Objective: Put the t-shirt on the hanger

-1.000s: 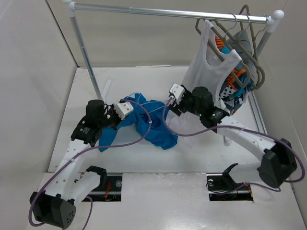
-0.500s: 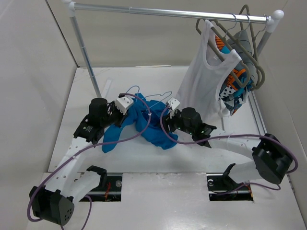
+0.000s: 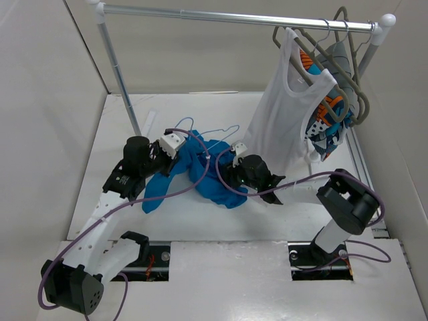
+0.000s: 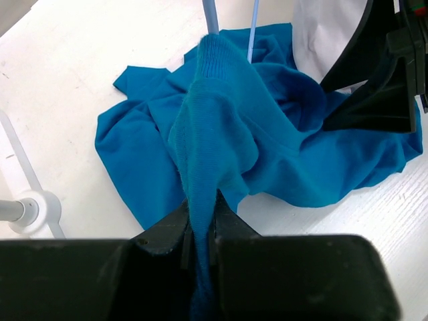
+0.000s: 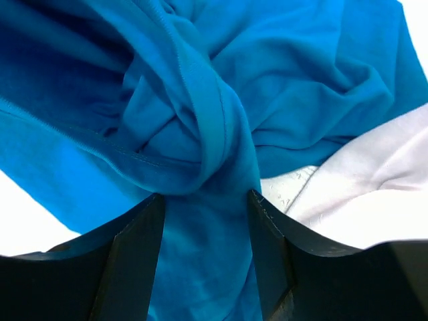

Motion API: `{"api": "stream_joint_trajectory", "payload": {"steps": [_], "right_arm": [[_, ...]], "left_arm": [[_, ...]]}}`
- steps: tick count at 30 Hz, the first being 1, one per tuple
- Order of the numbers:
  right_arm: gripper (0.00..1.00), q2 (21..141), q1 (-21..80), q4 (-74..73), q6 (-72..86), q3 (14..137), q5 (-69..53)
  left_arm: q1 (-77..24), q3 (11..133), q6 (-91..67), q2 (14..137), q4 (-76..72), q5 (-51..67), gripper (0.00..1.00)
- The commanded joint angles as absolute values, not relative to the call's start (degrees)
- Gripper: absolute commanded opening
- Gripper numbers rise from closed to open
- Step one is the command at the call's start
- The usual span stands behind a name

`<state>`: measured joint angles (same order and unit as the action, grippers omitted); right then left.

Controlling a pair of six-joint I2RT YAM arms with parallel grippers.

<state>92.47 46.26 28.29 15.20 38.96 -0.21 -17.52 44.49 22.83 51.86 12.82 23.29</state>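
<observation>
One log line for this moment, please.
left hand: shut on t-shirt | right hand: open, astride a fold | hanger: partly covered by t-shirt | t-shirt: bunched, not hung

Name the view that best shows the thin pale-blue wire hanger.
Top external: a run of the thin pale-blue wire hanger shows at the far edge of the bright blue fabric t-shirt. Left wrist shows only two wire pieces; right wrist shows none.

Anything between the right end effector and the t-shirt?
Nothing visible. A bunched fold of the t-shirt sits between the fingers of the right end effector, with only blue fabric in the gap. The white tank top hangs close beside it, not in between.
</observation>
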Motion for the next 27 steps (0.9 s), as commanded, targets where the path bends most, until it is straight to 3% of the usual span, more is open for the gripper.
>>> {"api": "stream_joint_trajectory", "payload": {"steps": [1,9,16,19,23,25,26,27], "right_arm": [[0.57,91.76,45.7,36.12,16.25,40.0,0.08],[0.57,90.53,45.7,40.17,13.98,40.69,-0.27],[0.73,93.16,45.7,34.2,18.45,43.42,-0.87],[0.73,94.66,45.7,32.78,21.45,42.9,-1.41],[0.63,96.86,45.7,30.23,21.45,43.51,-1.93],[0.49,98.7,45.7,30.23,21.45,44.11,-2.46],[0.27,99.83,45.7,30.23,21.45,44.12,-3.42],[0.27,99.84,45.7,30.23,21.45,44.64,-3.95]], "left_arm": [[-17.58,44.3,21.62,50.1,10.89,23.29,0.0],[-17.58,43.24,21.62,49.57,10.9,23.29,0.0],[-17.58,43.86,22.68,50.62,10.37,23.29,0.0],[-17.58,44.47,22.15,50.62,9.76,22.76,0.0],[-17.58,44.47,20.92,50.1,9.76,22.76,0.0],[-17.58,44.47,20.31,50.1,9.76,22.76,0.0],[-17.58,44.47,20.3,50.1,9.76,22.76,0.0],[-17.58,44.47,20.3,49.49,9.76,23.29,0.0]]}}
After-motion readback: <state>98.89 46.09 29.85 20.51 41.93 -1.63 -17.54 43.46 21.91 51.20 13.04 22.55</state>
